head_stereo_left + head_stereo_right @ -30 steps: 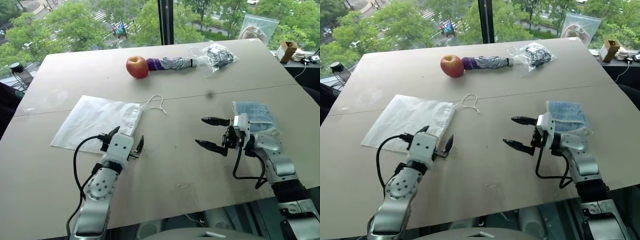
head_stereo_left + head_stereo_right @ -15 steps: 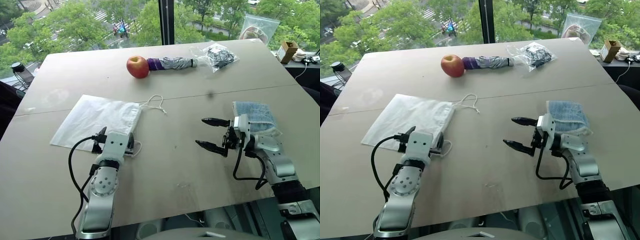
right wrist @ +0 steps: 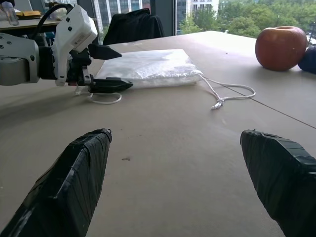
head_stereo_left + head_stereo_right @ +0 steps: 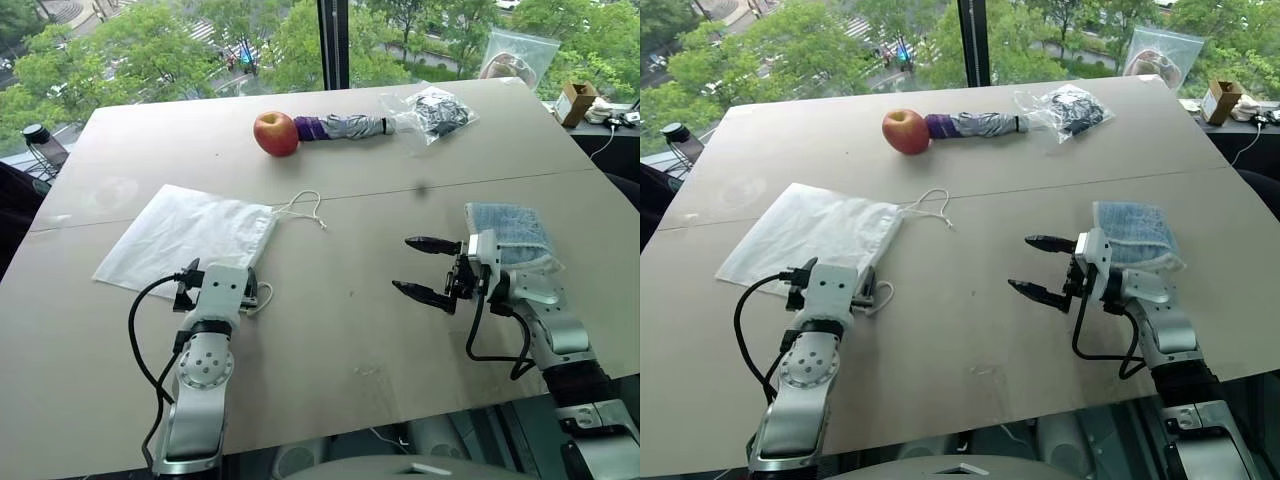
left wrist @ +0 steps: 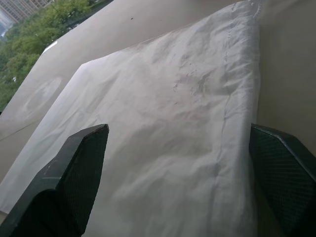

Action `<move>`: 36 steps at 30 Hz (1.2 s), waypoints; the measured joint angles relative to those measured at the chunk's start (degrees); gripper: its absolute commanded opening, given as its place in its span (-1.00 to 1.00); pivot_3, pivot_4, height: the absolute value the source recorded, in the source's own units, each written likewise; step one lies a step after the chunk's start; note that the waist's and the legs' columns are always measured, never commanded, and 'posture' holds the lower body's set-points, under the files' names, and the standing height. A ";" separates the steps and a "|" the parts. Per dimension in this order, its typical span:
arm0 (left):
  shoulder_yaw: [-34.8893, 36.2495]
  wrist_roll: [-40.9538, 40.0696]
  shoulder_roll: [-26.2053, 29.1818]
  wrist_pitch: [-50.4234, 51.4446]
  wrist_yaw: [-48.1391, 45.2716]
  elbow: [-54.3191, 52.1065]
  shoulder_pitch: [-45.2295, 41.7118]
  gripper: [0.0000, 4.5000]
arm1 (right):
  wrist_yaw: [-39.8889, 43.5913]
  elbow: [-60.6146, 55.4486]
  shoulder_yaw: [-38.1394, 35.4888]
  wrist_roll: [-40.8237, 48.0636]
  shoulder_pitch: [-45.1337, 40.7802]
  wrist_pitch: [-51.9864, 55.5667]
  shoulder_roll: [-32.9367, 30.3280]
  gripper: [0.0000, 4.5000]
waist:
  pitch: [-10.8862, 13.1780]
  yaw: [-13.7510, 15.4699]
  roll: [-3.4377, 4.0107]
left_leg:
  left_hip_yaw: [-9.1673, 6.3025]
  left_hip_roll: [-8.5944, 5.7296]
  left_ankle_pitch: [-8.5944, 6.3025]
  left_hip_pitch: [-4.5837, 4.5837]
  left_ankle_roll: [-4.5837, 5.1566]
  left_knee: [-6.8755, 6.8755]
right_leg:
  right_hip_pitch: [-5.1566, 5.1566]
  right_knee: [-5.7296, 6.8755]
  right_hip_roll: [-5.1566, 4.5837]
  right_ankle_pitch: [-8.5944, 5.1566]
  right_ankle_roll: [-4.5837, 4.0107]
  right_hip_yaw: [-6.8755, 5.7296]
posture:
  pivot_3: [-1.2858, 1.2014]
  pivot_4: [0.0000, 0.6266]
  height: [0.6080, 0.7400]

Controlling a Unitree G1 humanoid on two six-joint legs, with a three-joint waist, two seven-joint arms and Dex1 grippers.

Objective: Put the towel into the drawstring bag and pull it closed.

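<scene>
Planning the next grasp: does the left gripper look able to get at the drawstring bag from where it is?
Probably yes. The left gripper is open at the near edge of the drawstring bag, one finger above the fabric and one low by the table, with nothing between them.

On the surface [image 4: 350,330] I see the bag [image 4: 190,240] lying flat at the left, its cords [image 4: 305,208] trailing right toward the middle. My left end effector [image 3: 98,69] sits at the bag's near edge, one finger over the fabric. The towel [image 4: 505,232] lies at the right — just behind my right end effector [image 4: 420,268], which points left across the middle. Far back sit an apple [image 4: 275,133], an umbrella [image 4: 340,127] touching its right side, then a plastic bag [image 4: 432,112].
</scene>
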 measured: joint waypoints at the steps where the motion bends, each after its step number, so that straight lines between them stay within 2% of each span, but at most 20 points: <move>1: 0.12 -0.08 0.00 0.12 -0.01 0.31 -0.42 0.99 | 0.00 0.29 -0.03 -0.09 -0.04 -0.16 0.00 1.00 | 0.00 0.00 0.00 | 0.00 0.00 0.00 0.00 0.00 0.00 | 0.00 0.00 0.00 0.00 0.00 0.00 | 0.03 -0.52 1.00; 18: 4.04 6.19 1.60 -2.01 7.62 3.54 -2.68 0.99 | -0.13 1.53 -0.22 -0.79 -0.32 -1.72 0.00 1.00 | 0.00 0.04 0.00 | -0.02 0.00 0.00 -0.01 0.00 0.00 | 0.00 0.00 -0.03 0.00 0.00 -0.02 | 0.03 -0.52 1.00; 19: 4.04 6.20 1.60 -2.01 7.61 3.78 -2.81 0.81 | -0.14 1.54 -0.22 -0.90 -0.32 -1.83 0.00 1.00 | 0.00 0.04 0.00 | -0.02 0.00 0.00 -0.01 0.00 0.00 | 0.00 0.00 -0.04 0.00 0.00 -0.02 | 0.03 -0.52 1.00; 21: 4.03 6.19 1.60 -2.01 7.52 4.56 -2.91 0.63 | -0.17 1.54 -0.22 -1.09 -0.32 -2.00 0.00 1.00 | 0.00 0.04 0.00 | -0.03 0.00 0.00 -0.01 0.00 0.00 | 0.00 0.00 -0.03 0.00 0.00 -0.03 | 0.03 -0.52 1.00; 23: 3.97 5.97 1.60 -2.01 6.87 5.67 -3.13 0.26 | -0.22 1.54 -0.24 -1.21 -0.31 -2.22 0.00 1.00 | 0.00 0.03 0.00 | -0.03 0.00 0.00 -0.01 0.00 0.00 | 0.00 0.00 -0.03 0.00 0.00 -0.03 | 0.03 -0.52 1.00; 27: 3.98 5.54 1.85 -1.84 5.72 7.94 -4.19 -0.61 | -0.44 1.54 -0.28 -1.38 -0.31 -2.28 0.00 1.00 | 0.00 0.03 0.00 | -0.05 -0.01 0.00 -0.02 0.00 0.00 | 0.00 0.00 -0.03 0.01 0.00 -0.04 | 0.03 -0.52 1.00; 29: 4.44 5.51 2.68 -1.93 5.63 8.33 -5.12 -0.94 | -0.70 1.54 -0.43 -1.41 -0.31 -2.28 0.00 1.00 | -0.01 0.06 0.01 | -0.07 -0.01 0.00 -0.01 -0.01 0.00 | 0.00 0.01 -0.04 0.01 0.00 -0.06 | 0.03 -0.52 1.00; 36: 5.10 4.42 3.23 -2.44 5.18 9.32 -6.04 -0.94 | -1.42 1.53 -0.64 -1.44 -0.31 -2.34 0.00 1.00 | -0.01 0.10 0.01 | -0.13 -0.03 0.00 -0.01 -0.01 0.00 | 0.01 0.02 -0.10 0.01 0.00 -0.11 | 0.03 -0.52 1.00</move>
